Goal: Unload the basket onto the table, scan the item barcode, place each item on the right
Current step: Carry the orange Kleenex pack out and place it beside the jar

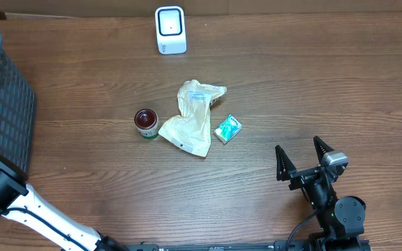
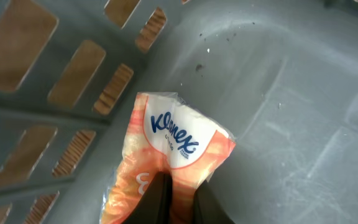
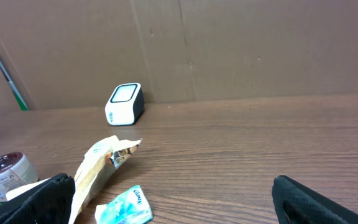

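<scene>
Left gripper (image 2: 180,190) clamped on Kleenex pack (image 2: 173,134), down inside basket (image 2: 291,124).
Pack's long axis runs 1 to 7 o'clock in wrist view. Overhead, scanner (image 1: 170,30) lies at 2 o'clock from basket. Right gripper (image 1: 299,145) gapes wide, empty.

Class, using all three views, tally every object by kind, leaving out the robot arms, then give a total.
Soft packets: 3 (beige pouch, teal packet, Kleenex pack)
Jar: 1
Scanner: 1
Basket: 1
Total: 6
</scene>
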Available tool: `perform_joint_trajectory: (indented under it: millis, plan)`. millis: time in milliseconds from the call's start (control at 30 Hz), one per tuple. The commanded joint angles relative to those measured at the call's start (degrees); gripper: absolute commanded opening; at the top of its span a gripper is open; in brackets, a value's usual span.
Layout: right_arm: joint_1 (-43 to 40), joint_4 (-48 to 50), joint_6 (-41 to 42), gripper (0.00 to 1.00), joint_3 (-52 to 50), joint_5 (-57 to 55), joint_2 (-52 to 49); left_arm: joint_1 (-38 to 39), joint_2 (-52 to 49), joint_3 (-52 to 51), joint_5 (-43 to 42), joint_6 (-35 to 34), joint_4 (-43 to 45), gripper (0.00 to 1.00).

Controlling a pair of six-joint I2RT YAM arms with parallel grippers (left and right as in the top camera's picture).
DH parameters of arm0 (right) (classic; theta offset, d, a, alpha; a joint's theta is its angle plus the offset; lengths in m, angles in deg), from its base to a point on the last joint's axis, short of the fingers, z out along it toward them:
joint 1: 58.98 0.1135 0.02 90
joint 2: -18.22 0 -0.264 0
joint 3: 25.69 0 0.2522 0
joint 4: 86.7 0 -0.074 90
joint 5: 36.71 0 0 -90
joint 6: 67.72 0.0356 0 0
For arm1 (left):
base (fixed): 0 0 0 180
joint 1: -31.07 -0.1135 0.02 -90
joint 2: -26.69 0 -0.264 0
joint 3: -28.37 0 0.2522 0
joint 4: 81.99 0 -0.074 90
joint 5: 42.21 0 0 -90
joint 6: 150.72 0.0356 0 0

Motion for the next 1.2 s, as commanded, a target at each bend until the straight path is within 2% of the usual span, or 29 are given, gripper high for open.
perform_joint_trajectory:
  millis: [0,67,167,300,433,600,700,800,900,1067,1100,1167]
  plan:
    - [-0.2,0.24,-0.07,1.0,-0.59,0.11,0.2,1.16,9.99,-0.39,-0.94,-11.17,-0.85,0.04]
    - [-0.2,0.24,-0.07,1.0,-0.59,0.11,0.2,1.33,15.63,-0.39,-2.86,-16.0,-1.44,0.04]
    - [-0.2,0.24,-0.07,1.0,-0.59,0.11,0.2,1.99,28.11,-0.39,-12.13,-20.94,-4.74,0.04]
    - [-0.2,0.24,-0.07,1.0,-0.59,0.11,0.2,5.33,42.77,-0.39,-23.76,-22.93,-9.25,0.04]
    - [-0.2,0.24,-0.07,1.0,-0.59,0.11,0.2,12.94,50.73,-0.39,-24.63,-21.73,-19.06,0.04]
    - [-0.2,0.24,-0.07,1.0,-0.59,0.11,0.2,28.55,50.51,-1.92,-18.86,-19.43,-35.36,0.04]
    - [-0.2,0.24,-0.07,1.0,-0.59,0.11,0.2,35.8,48.5,-7.56,-15.45,-19.82,-38.71,0.04]
    - [-0.2,0.24,-0.07,1.0,-0.59,0.13,0.2,41.29,45.77,-17.92,-13.07,-20.81,-37.24,0.05]
    - [-0.2,0.24,-0.07,1.0,-0.59,0.13,0.2,42.8,43.36,-26.88,-10.01,-23.87,-33.66,0.04]
    - [-0.2,0.24,-0.07,1.0,-0.59,0.11,0.2,42.8,39.71,-36.65,-13.57,-24.59,-25.88,0.04]
    - [-0.2,0.24,-0.07,1.0,-0.59,0.11,0.2,42.8,39.1,-37.66,-13.27,-24.59,-25.29,0.09]
    - [-0.2,0.24,-0.07,1.0,-0.59,0.11,0.2,42.8,38.29,-38.05,-13.05,-24.04,-24.41,0.35]
